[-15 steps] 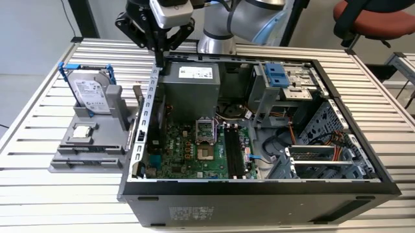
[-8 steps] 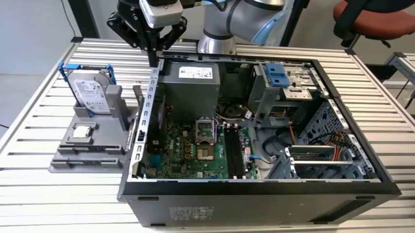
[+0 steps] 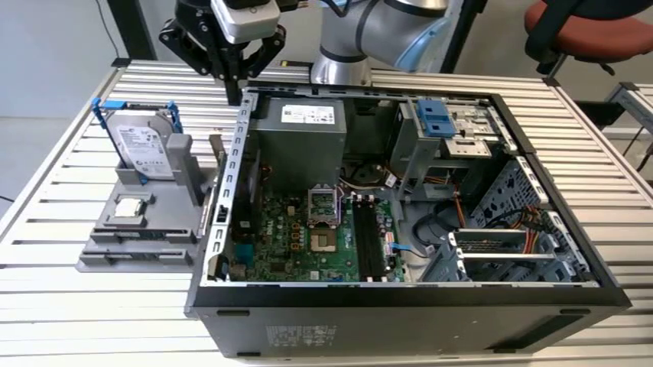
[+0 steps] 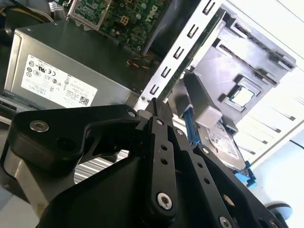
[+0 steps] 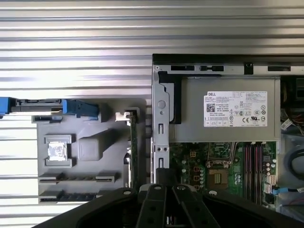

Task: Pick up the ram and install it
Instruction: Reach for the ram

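Black linkage of the tool point(image 5: 161, 175) fills the foreground in both wrist views. Its tips look pressed together with nothing between them.

In the first wrist view an expansion card stands on its long edge in a grey holder point(image 5: 90, 147), just beside the outer side wall of the computer case point(image 5: 160, 118). The ram's long axis runs square to that wall, in the front slots of the holder. Seen edge-on, the card reads as a thin dark green strip. In the second wrist view the strip point(image 4: 192, 51) runs away from the tool tip point(image 4: 154, 103), between the perforated case wall and the holder.

In the exterior view the tool point(image 3: 237, 98) hangs in the upper left of the frame, pointing down over the far corner of the case and clear of the ram. That view also shows the slatted desk point(image 3: 61, 306) and, at the exterior view's left, a hard drive point(image 3: 143, 141) in a blue frame standing on the holder. The first wrist view looks down on a square chip point(image 5: 57, 151) seated in the holder and the labelled power supply point(image 5: 228, 114).
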You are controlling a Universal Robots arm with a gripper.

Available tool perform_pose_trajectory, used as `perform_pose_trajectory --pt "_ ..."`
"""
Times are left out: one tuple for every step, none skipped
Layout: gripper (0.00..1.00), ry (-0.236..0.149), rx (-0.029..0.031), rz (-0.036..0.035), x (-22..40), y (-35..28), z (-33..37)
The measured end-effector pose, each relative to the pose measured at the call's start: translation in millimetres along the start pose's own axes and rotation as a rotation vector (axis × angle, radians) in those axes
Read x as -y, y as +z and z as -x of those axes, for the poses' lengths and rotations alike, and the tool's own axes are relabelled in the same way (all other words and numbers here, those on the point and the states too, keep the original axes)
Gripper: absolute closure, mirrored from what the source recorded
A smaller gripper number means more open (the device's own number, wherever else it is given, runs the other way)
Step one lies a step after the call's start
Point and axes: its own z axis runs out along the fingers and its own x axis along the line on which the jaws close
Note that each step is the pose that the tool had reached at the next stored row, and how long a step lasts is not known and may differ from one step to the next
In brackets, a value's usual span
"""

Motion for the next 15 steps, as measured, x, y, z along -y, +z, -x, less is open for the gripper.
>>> perform_pose_trajectory --pt "1.00 -0.004 -0.0003 0.0001 0.0 -0.1 -1.5" --pt "1.00 -0.007 -0.0004 0.0002 0.1 -0.1 -3.1" --pt "1.00 -0.009 -0.0005 0.0002 0.2 -0.1 -5.0" --pt "1.00 -0.011 -0.0006 0.0002 0.2 -0.1 -6.8" --pt "1.00 -0.013 -0.0007 0.0003 0.2 -0.2 -8.6" --pt "1.00 -0.015 -0.0007 0.0004 0.3 -0.2 -10.6" --pt "1.00 -0.016 -0.0009 0.0003 0.3 -0.3 -12.4" --pt "1.00 -0.017 -0.0008 0.0004 0.4 -0.3 -14.4" --pt "1.00 -0.018 -0.0009 0.0004 0.4 -0.3 -16.3" --pt "1.00 -0.019 -0.0010 0.0004 0.5 -0.4 -18.3" --pt "1.00 -0.019 -0.0010 0.0005 0.5 -0.4 -20.1" --pt "1.00 -0.020 -0.0010 0.0004 0.6 -0.5 -21.8" --pt "1.00 -0.021 -0.0011 0.0004 0.6 -0.5 -23.7" --pt "1.00 -0.021 -0.0011 0.0004 0.7 -0.5 -25.4" --pt "1.00 -0.021 -0.0011 0.0004 0.7 -0.6 -27.0"
